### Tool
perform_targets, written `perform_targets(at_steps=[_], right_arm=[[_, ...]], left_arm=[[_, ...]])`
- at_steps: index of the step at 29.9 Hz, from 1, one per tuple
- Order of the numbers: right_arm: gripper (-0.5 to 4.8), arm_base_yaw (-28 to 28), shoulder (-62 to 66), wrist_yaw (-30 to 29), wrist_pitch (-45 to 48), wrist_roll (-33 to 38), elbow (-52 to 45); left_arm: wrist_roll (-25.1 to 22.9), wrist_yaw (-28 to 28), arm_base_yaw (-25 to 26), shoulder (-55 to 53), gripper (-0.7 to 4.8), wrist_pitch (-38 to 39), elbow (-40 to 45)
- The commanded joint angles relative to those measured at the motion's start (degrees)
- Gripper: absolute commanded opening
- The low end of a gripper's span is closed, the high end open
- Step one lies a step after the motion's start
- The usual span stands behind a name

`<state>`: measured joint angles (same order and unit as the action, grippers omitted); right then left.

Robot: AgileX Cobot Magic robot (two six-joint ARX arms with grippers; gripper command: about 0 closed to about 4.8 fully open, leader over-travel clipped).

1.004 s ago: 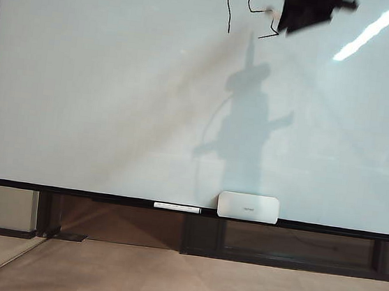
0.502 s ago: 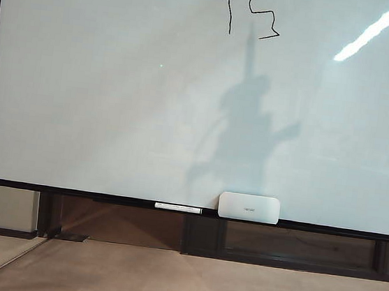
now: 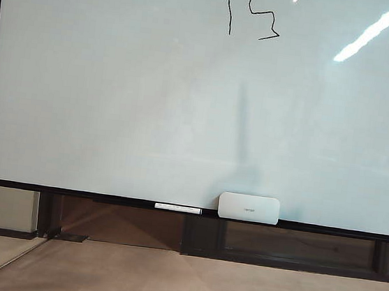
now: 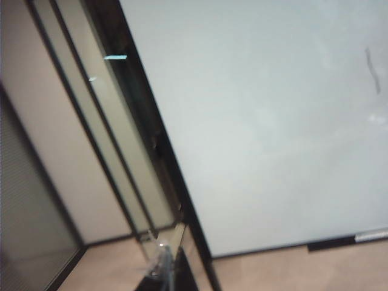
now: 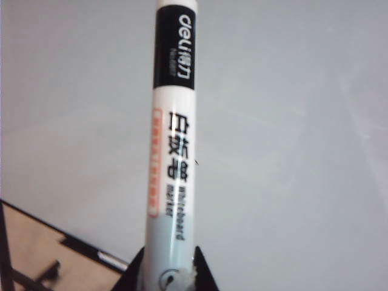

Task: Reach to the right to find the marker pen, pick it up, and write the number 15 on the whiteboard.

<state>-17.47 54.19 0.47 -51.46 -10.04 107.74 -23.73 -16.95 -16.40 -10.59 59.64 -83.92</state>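
Whiteboard [image 5: 291, 121] behind; right end effector [image 5: 167, 273] clamps marker pen [image 5: 173, 139].

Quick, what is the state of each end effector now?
Left end effector: closed, empty.
Right end effector: closed on the marker pen.

The arm's shadow has faded on the whiteboard [image 3: 116, 94].
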Motion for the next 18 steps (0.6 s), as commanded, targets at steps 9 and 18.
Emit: perform_targets(at_steps=[9,18], right_arm=[[-0.02,-0.04,-14.19,7.89,-19.56,-1.05,0.04],[-0.02,-0.11,-24.74,14.14,-27.96,-2.16,-0.37]], left_arm=[[1.86,3.21,7.52,0.68,-0.05,6.99,-3.28],[10.91,4.68,8.74,4.83,-0.05,11.26,-3.1]])
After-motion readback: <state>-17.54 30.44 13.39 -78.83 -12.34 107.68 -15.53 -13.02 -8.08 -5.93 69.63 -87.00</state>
